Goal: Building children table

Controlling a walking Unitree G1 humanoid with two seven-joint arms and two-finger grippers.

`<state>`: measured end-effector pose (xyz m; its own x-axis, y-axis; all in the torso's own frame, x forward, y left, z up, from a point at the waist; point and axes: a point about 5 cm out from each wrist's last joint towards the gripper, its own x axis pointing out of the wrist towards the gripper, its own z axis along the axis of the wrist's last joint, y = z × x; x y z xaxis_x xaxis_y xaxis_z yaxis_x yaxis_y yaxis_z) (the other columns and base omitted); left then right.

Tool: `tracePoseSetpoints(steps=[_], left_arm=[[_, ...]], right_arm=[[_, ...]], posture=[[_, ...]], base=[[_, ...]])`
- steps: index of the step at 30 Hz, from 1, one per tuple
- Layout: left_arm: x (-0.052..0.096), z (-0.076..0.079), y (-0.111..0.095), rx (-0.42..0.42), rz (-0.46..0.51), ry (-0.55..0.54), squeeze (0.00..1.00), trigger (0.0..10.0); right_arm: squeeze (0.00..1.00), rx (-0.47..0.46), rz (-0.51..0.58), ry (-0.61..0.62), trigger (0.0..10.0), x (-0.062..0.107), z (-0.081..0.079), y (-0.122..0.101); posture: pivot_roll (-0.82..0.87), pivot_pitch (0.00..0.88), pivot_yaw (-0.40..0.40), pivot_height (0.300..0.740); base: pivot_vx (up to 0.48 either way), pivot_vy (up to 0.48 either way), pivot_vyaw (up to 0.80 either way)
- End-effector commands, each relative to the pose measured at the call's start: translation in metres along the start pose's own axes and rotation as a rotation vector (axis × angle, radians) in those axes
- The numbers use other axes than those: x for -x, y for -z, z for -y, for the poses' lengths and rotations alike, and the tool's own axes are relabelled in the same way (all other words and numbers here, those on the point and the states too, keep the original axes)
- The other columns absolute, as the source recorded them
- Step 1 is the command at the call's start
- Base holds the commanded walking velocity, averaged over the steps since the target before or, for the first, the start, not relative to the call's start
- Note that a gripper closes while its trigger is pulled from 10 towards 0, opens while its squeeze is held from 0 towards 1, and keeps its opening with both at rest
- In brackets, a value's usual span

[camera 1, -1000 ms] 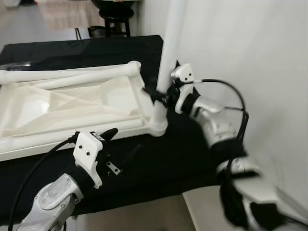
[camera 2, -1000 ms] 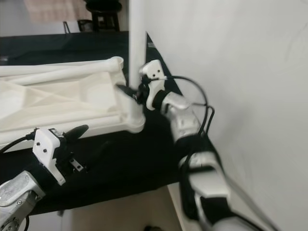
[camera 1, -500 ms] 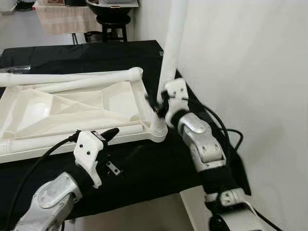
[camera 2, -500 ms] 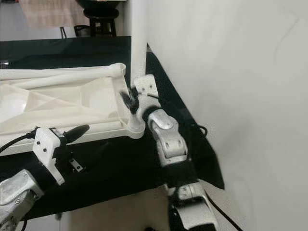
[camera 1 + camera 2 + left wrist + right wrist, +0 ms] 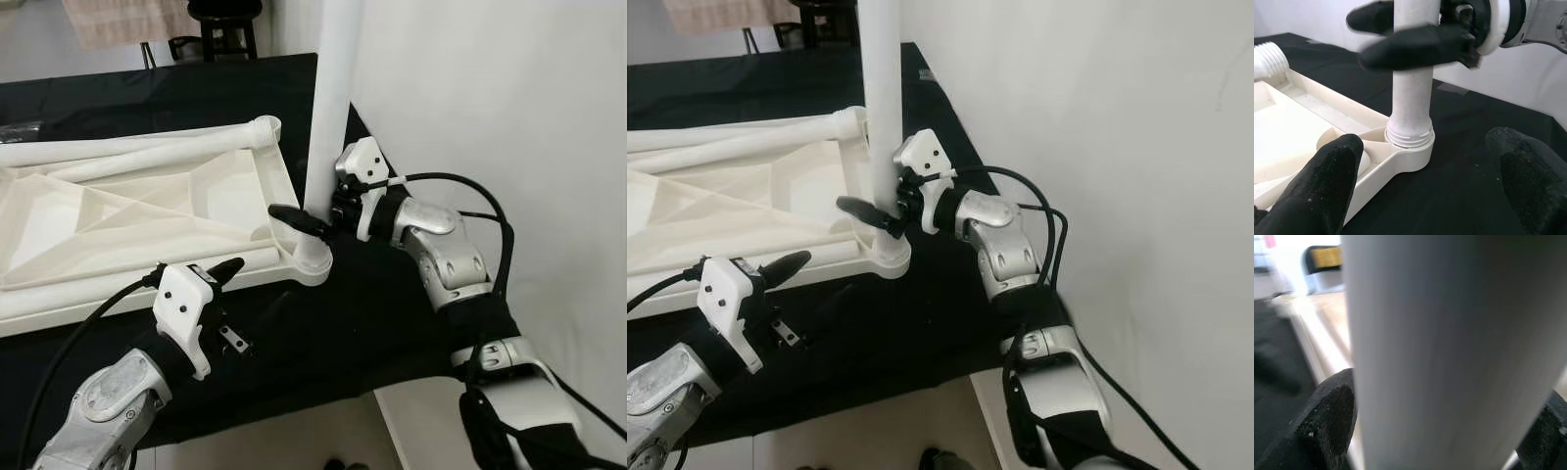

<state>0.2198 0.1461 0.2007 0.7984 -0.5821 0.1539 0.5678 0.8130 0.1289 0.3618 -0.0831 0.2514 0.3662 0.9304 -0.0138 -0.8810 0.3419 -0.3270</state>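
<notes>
White table leg (image 5: 331,98) stands upright in the corner socket (image 5: 312,262) of the upturned white tabletop (image 5: 147,211) on the black worktop (image 5: 372,313). Right end effector (image 5: 306,217) open around leg just above socket. Left end effector (image 5: 1425,186) near socket, fingers apart, holding nothing.

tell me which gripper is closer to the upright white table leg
Right. The right gripper is open around the table leg just above its corner socket, a finger on each side. The left gripper hangs open over the black cloth, apart from the leg.
</notes>
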Motion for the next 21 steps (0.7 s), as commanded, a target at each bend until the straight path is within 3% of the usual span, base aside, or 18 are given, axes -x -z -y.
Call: tracePoseSetpoints(steps=[1,5,6,7,8,9,10,21], left_arm=[[0.000,0.003,0.001,0.002,-0.006,0.007,0.00,10.0],[0.001,0.004,0.000,-0.003,-0.004,0.002,0.00,10.0],[0.001,0.004,-0.001,-0.004,-0.003,0.000,0.00,10.0],[0.001,0.004,-0.001,-0.004,-0.003,-0.002,0.00,10.0],[0.002,0.004,-0.001,-0.004,-0.003,-0.002,0.00,10.0],[0.002,0.004,-0.001,-0.003,-0.003,-0.001,0.00,10.0],[0.002,0.004,-0.001,-0.003,-0.003,0.000,0.00,10.0],[0.001,0.006,0.000,0.002,-0.006,0.003,0.00,10.0]], right_arm=[[0.00,0.014,-0.005,-0.092,10.0,0.001,0.000,0.002],[0.00,0.004,-0.017,-0.122,10.0,0.008,0.008,0.006],[0.00,-0.015,-0.021,-0.155,5.8,0.013,0.009,0.009],[0.00,-0.028,-0.023,-0.179,5.8,0.015,0.010,0.011],[0.00,-0.048,-0.019,-0.203,1.7,0.019,0.011,0.012],[0.00,-0.060,-0.014,-0.217,1.7,0.020,0.011,0.012],[0.00,-0.072,-0.005,-0.233,0.0,0.022,0.011,0.011],[0.00,-0.105,0.000,-0.301,0.0,0.031,0.011,0.018]], posture=[[0.13,0.213,-0.098,0.740],[0.15,0.210,-0.103,0.740],[0.15,0.209,-0.102,0.740],[0.15,0.208,-0.102,0.740],[0.15,0.208,-0.101,0.740],[0.15,0.208,-0.101,0.740],[0.15,0.207,-0.101,0.740],[0.15,0.207,-0.103,0.740]], base=[[0.000,0.000,0.00],[0.000,0.000,0.00],[0.000,0.000,0.00],[0.000,0.000,0.00],[0.000,0.000,0.00],[0.000,0.000,0.00],[0.000,0.000,0.00],[0.000,0.000,0.00]])
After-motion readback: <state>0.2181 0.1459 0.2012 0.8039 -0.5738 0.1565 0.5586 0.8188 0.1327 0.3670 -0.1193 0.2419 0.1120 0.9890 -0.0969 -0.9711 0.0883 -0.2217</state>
